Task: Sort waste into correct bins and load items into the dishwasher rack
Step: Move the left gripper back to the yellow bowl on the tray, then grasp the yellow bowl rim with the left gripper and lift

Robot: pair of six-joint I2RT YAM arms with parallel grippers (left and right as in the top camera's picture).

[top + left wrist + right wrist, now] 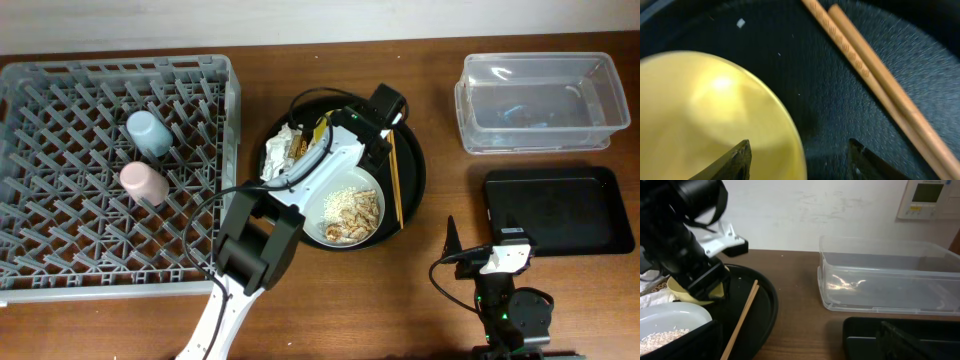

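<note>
Left end effector (pixel 799 152): jaws apart, set across the rim of the yellow bowl (pixel 705 120) at lower left of the left wrist frame. One finger is over the bowl's inside, the other outside it over the round black tray (pixel 805 65). The left arm is the nearer.

Indoor robot test room, lab-like rather than a lived-in kitchen. Bare white wall (pixel 815 210) with a wall control panel (pixel 929 197). Plain brown wooden table (pixel 440 140) bearing a robot arm (pixel 255 245). Grey dishwasher rack (pixel 120 66) and clear plastic tub (pixel 535 58) laid out on the tabletop like a staged setup.
</note>
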